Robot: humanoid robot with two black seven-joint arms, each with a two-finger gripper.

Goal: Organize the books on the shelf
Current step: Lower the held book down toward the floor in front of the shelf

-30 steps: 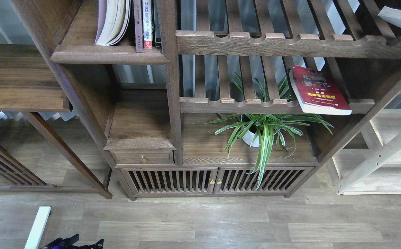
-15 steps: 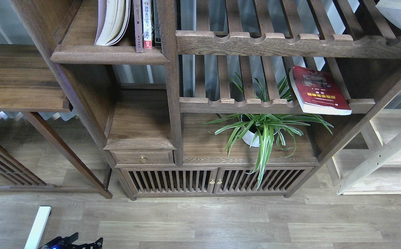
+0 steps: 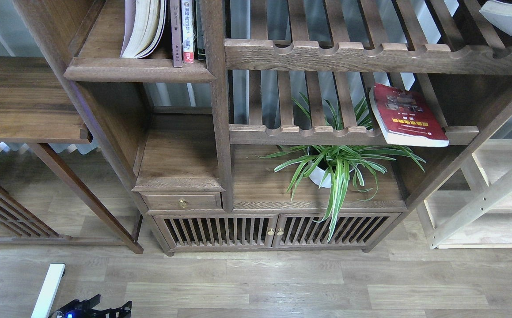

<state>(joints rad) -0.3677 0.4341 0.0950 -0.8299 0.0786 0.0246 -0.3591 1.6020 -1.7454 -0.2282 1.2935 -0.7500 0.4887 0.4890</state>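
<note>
Dark-brown wooden shelf (image 3: 138,70), solid flat board with a rounded moulded front lip, upper left of the cabinet, forming a narrow compartment bounded on its right by a vertical post. Contents: one large soft paperback with a pale lavender-white cover (image 3: 143,28), standing but sagging, its page block bowed outward toward the front; just beside it on the right, a thin brown-spined volume (image 3: 176,33) and a white-and-red-spined volume (image 3: 188,31), both upright, followed by a dark spine against the post, too cut off to describe. Red book with a yellow band (image 3: 408,115), lying flat and slightly askew at the right end of the lower slatted rack (image 3: 309,132), its near corner overhanging the notched front rail; well apart from the solid shelf, across the post and one level down. Pale grey curved edge (image 3: 510,17) at the upper right corner, held in front of the upper slatted rack; identity cannot be told. Potted spider plant (image 3: 335,165) in a white pot on the cabinet top beneath the lower rack. Left gripper (image 3: 90,308), a small dark part with a blue light at the bottom edge of the view over the floor, far below every book and touching none; finger spread cannot be told. Right gripper not visible.
</note>
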